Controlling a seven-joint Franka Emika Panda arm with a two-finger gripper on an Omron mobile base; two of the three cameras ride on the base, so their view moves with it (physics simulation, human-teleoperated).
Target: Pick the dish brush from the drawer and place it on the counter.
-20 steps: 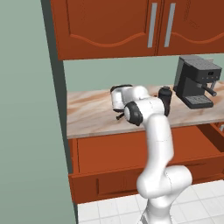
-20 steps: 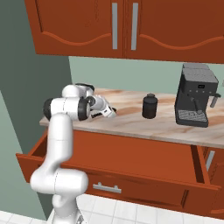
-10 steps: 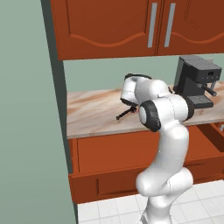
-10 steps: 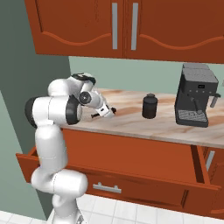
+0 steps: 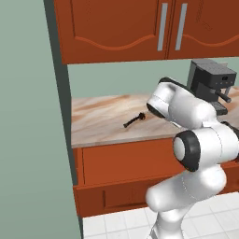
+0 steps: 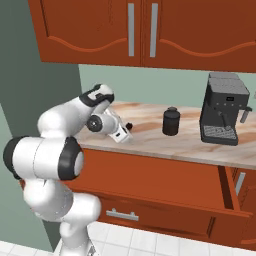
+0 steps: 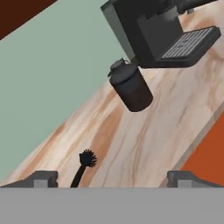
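the dish brush (image 5: 134, 120) is seen lying flat on the table (image 5: 102, 126), its long axis slanting between the released, empty jaws, head farthest away.

The dish brush (image 7: 83, 168) handle seems cut off at the bottom.

i see my arm folded high, elbow bent, and the gripper (image 7: 112, 179) has its fingertips spread wide apart, holding nothing.
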